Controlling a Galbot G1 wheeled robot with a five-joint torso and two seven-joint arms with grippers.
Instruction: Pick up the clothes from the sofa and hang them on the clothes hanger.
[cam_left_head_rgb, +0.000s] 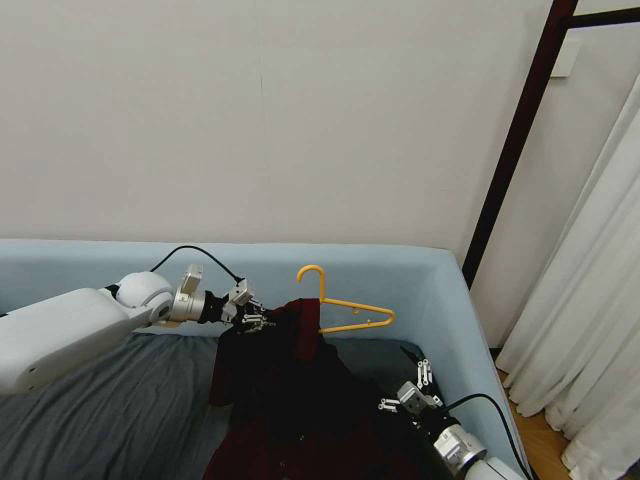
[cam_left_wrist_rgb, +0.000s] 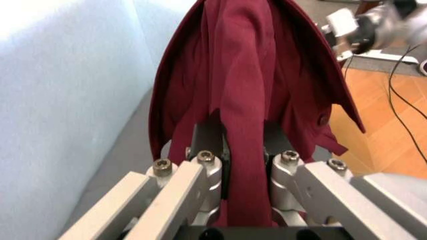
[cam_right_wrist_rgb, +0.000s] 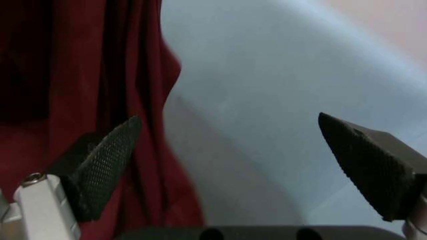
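Note:
A dark red garment (cam_left_head_rgb: 300, 400) drapes over a yellow hanger (cam_left_head_rgb: 345, 305) above the sofa and spills down onto the seat. My left gripper (cam_left_head_rgb: 252, 318) is shut on a fold of the garment (cam_left_wrist_rgb: 243, 140) at its upper left, level with the hanger's shoulder. The hanger's hook stands free above the cloth and its right arm sticks out bare. My right gripper (cam_left_head_rgb: 412, 383) hovers low at the garment's right edge, open, with the red cloth (cam_right_wrist_rgb: 80, 100) beside one finger (cam_right_wrist_rgb: 107, 165) and nothing between the two.
The light blue sofa backrest (cam_left_head_rgb: 420, 280) runs behind the hanger; the grey seat (cam_left_head_rgb: 110, 410) lies to the left. A dark pole (cam_left_head_rgb: 515, 140) leans at the right, with white curtains (cam_left_head_rgb: 590, 330) and wooden floor (cam_left_head_rgb: 530, 430) beyond the sofa's end.

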